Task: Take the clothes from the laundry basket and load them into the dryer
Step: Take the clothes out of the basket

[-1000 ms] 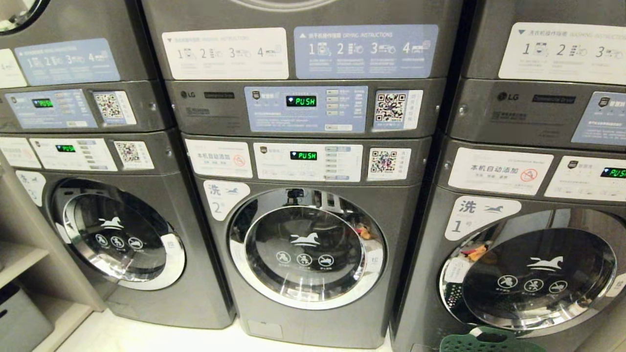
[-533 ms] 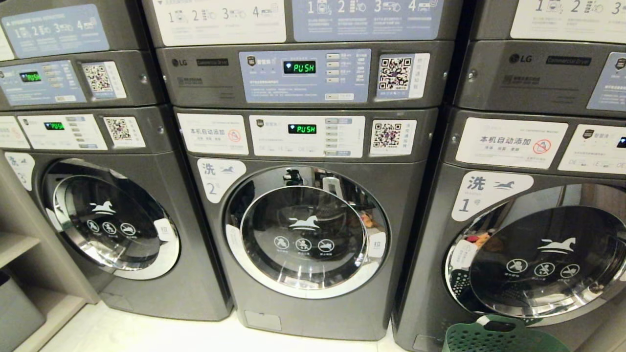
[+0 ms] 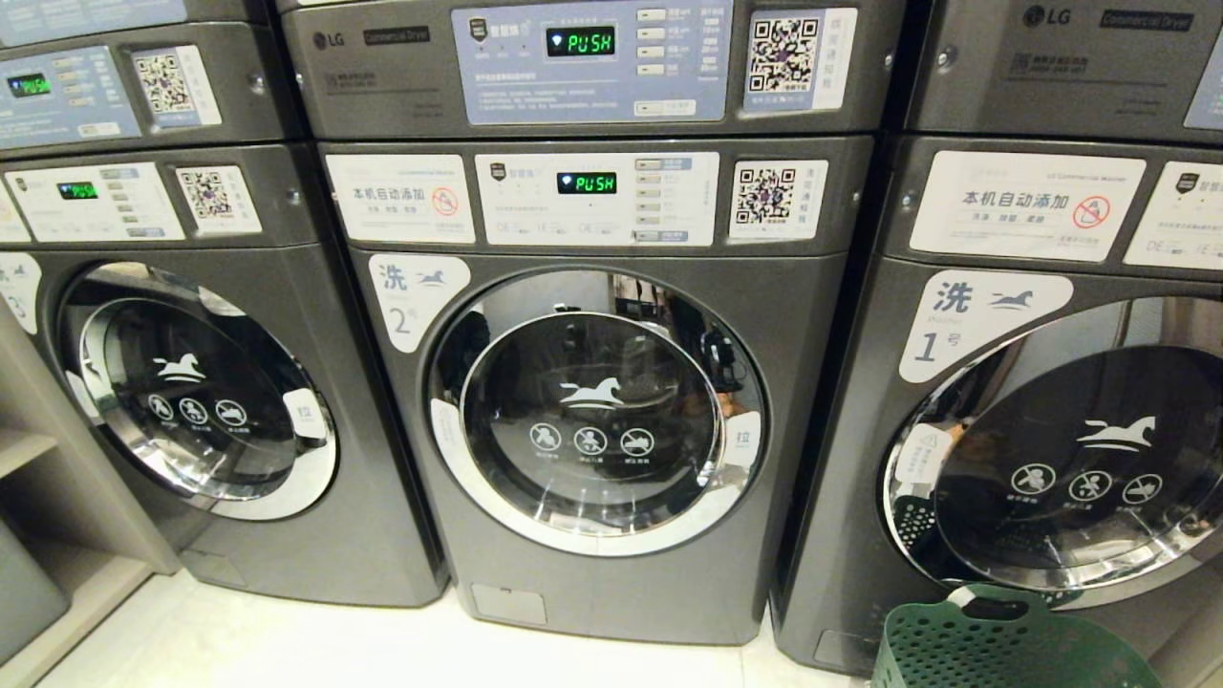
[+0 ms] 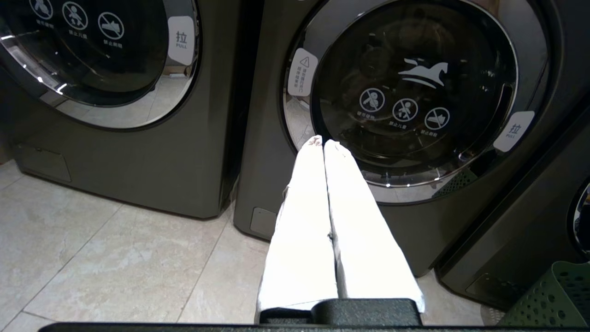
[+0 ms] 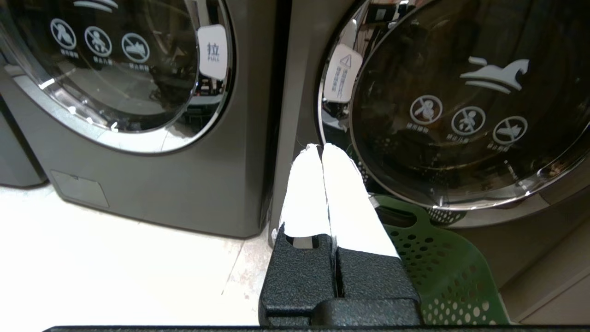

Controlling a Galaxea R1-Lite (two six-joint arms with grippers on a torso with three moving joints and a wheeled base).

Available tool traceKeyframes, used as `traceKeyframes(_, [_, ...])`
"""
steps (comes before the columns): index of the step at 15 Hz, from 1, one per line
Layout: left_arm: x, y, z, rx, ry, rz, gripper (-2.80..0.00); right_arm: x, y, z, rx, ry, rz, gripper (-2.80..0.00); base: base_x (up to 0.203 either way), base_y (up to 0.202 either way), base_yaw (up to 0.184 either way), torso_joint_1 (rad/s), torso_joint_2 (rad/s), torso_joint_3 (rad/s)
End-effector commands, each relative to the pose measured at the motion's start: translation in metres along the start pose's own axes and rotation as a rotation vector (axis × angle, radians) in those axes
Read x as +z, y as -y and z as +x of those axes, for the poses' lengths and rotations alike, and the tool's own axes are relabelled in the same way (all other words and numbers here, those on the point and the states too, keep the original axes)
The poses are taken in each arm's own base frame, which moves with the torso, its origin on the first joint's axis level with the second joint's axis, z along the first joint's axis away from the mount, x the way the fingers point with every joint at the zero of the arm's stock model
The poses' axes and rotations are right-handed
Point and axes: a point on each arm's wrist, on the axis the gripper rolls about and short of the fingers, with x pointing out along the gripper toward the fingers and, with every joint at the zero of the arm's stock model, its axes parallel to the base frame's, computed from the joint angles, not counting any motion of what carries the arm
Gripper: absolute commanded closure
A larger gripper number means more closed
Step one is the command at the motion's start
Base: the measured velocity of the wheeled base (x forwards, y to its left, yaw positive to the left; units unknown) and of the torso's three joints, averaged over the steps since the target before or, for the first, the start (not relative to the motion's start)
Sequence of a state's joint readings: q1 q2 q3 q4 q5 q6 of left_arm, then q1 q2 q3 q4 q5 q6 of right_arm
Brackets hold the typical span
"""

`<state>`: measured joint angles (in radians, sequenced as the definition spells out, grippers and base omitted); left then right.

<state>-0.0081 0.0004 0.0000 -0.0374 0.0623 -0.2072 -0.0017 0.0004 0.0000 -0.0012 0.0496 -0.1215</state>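
Note:
The green perforated laundry basket stands on the floor at the lower right, in front of machine number 1. Only its rim and wall show, so the clothes are hidden. The dryer units stacked on top show just their control panels; their doors are out of view. The lower machines have round glass doors, all closed. My left gripper is shut and empty, pointing at the door of machine 2. My right gripper is shut and empty, short of the basket. Neither arm shows in the head view.
Three grey stacked machines stand side by side, with machine 2 in the middle. A pale tiled floor runs in front of them. A shelf unit with a grey bin is at the far left.
The head camera has dropped: the machines have slid up in the picture and more of the green basket shows. Nothing in the scene itself has moved.

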Motion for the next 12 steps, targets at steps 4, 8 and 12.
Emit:
traceKeyframes(4, [-0.0080,-0.0016,0.0019,0.006,-0.027,0.000,0.00,-0.0002,0.0000,0.0001,0.001,0.001,-0.003,0.00,0.000,0.000,0.000,0.003,0.11,0.089])
traceKeyframes(8, [-0.0080,-0.0016,0.0018,0.006,-0.026,0.000,0.00,-0.0010,-0.0001,0.0003,0.000,-0.001,-0.003,0.00,0.000,0.000,0.000,-0.012,0.06,0.062])
traceKeyframes(12, [-0.0079,-0.0015,0.0019,0.005,-0.027,0.000,0.00,-0.0013,-0.0002,0.0004,0.003,-0.002,-0.004,0.00,0.000,0.000,0.000,0.000,0.04,0.040])
